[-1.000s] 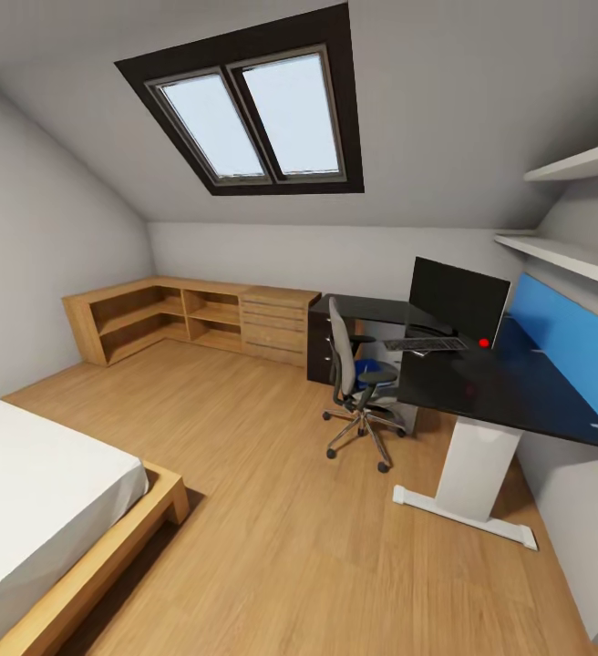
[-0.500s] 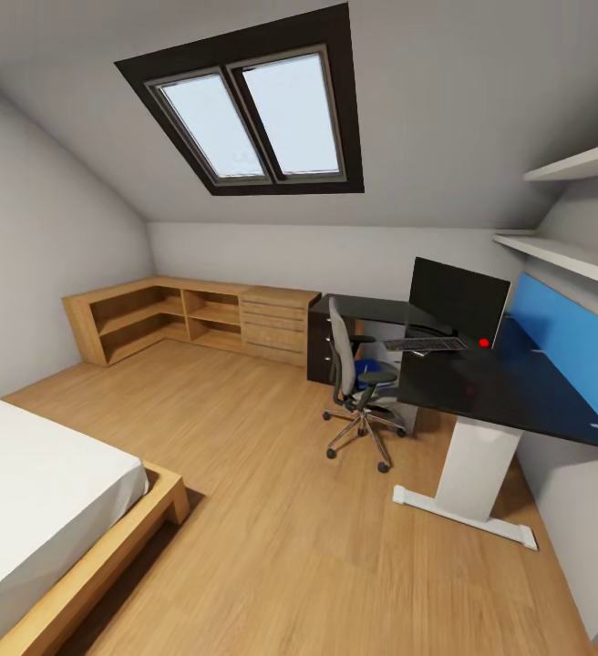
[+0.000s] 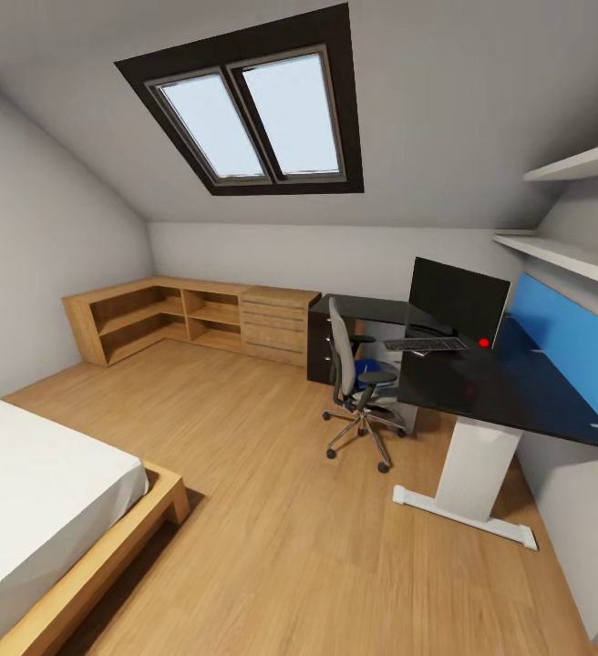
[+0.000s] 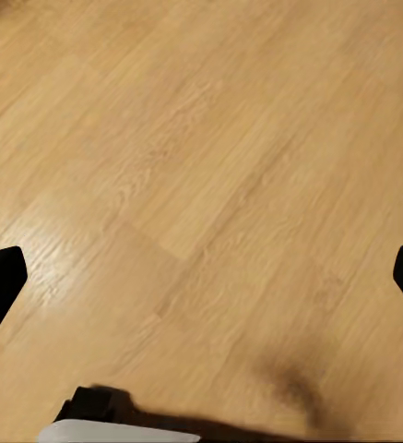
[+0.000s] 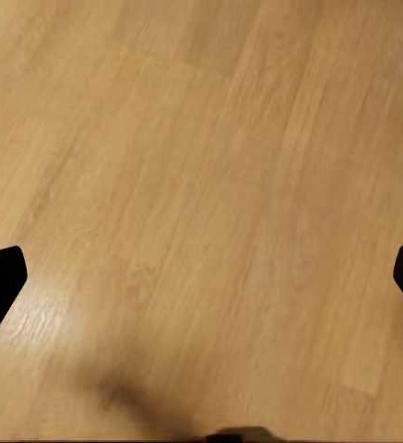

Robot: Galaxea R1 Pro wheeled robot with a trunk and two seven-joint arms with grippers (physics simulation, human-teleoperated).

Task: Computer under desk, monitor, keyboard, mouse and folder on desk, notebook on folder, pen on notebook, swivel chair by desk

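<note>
The long black desk (image 3: 518,392) stands at the right of the head view on a white pedestal leg. On it are the black monitor (image 3: 457,299), a red dot by its lower corner, and the flat keyboard (image 3: 425,344) in front of it. The grey swivel chair (image 3: 343,364) faces the desk, with the blue folder (image 3: 368,370) on its seat. A light grey box, seemingly the computer (image 3: 386,330), sits under the desk behind the chair. Mouse, notebook and pen are too small to make out. My left gripper (image 4: 203,277) and right gripper (image 5: 201,277) hang open over bare wood floor.
A bed (image 3: 35,492) with a wooden frame fills the lower left. Low wooden shelving (image 3: 190,319) lines the far corner, ending at the desk's black drawers (image 3: 317,351). White wall shelves (image 3: 572,210) hang above the desk. Wood floor (image 3: 290,510) lies between bed and desk.
</note>
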